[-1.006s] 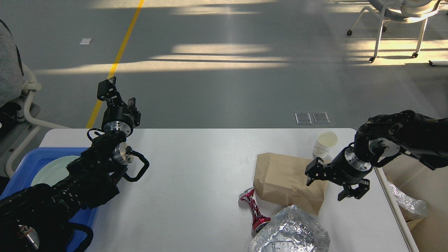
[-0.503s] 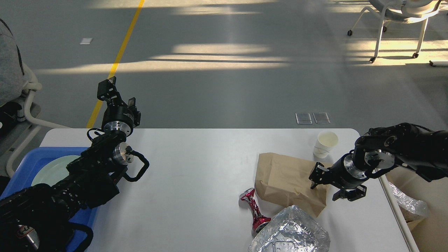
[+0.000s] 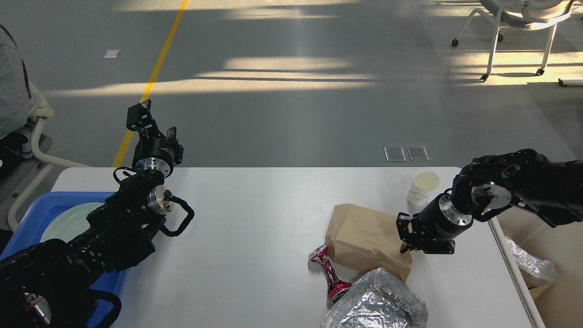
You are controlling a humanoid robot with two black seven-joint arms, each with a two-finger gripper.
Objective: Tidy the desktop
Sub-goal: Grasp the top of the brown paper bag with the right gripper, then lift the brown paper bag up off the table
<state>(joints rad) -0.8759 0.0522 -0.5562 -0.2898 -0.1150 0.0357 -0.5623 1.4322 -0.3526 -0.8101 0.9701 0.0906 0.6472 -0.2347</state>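
Note:
The white desktop (image 3: 255, 218) carries litter on its right half: a flat brown paper bag (image 3: 362, 237), a crushed red can (image 3: 330, 273) at the bag's lower left, crumpled foil (image 3: 378, 303) at the front edge and a white paper cup (image 3: 423, 186) behind the bag. My right gripper (image 3: 401, 234) is low at the bag's right edge, its fingers shut. My left gripper (image 3: 152, 123) is raised over the table's back left corner, open and holding nothing.
A blue tray (image 3: 27, 214) holding a pale green plate (image 3: 68, 221) sits at the left end, partly under my left arm. A bin with crumpled clear wrap in it stands off the table's right edge. Chairs stand on the floor at the far right and left.
My right gripper moved left and lower onto the bag's right edge, its fingers drawing closer together. The bag and can slid slightly left. The left arm stayed still.

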